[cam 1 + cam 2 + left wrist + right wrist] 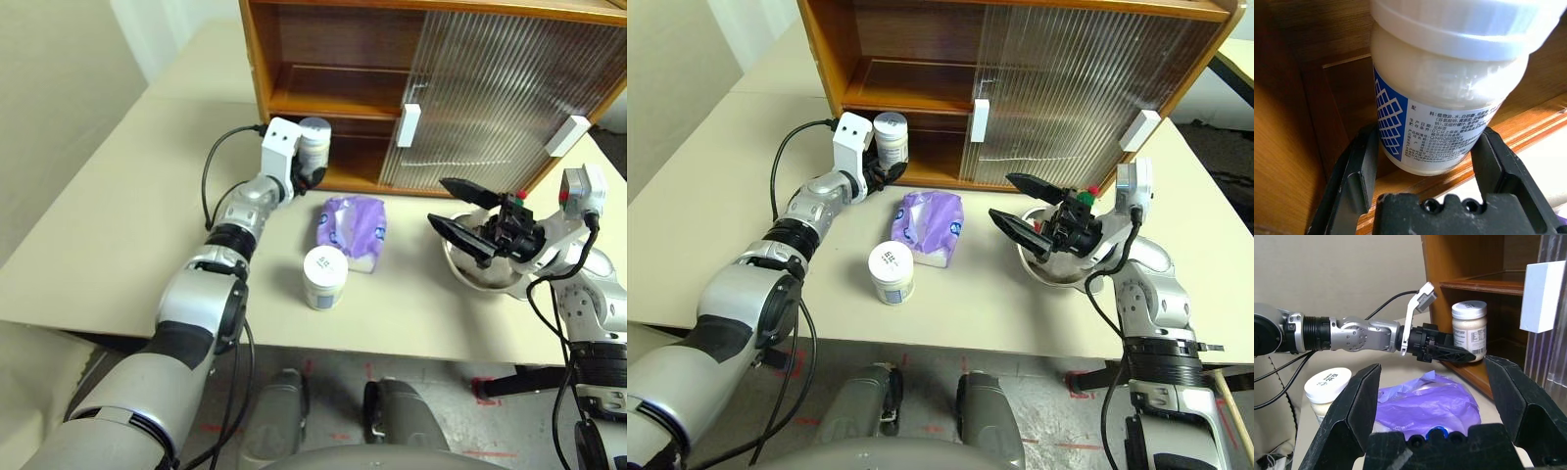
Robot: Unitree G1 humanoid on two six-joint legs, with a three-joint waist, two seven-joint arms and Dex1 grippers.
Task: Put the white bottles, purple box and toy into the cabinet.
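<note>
Loose jar: squat white plastic bottle (324, 277) with white screw lid and pale label, upright on the table's front part, nearest the camera, just in front of the tissue pack.
Table: matt beige top (118, 235), smooth and flat; its front edge is cut off by the robot's arm.
Tissue pack: soft lavender-purple box (354, 228), crinkled glossy wrap with white and blue print; long axis runs from the front edge toward the cabinet; lies flat, between the loose jar and the cabinet.
Held jar: second white bottle (890, 136), milky plastic body, ribbed white lid, blue-and-white printed label; upright at the open lower compartment's threshold; whether its base rests on the wood cannot be told.
Left gripper: two black fingers (1422, 196) pinching the held jar low on its sides.
Cabinet: orange-brown wooden case (261, 78), one inner shelf, left side open; ribbed translucent sliding doors (490, 98) with white block handles blur whatever is behind them.
Right gripper: black claw (460, 208), fingers spread wide, holding nothing, over the bowl.
Bowl: white, largely hidden by the right gripper.
Toy: only a red-and-green tip (1093, 187) shows behind the gripper; the rest is hidden.
</note>
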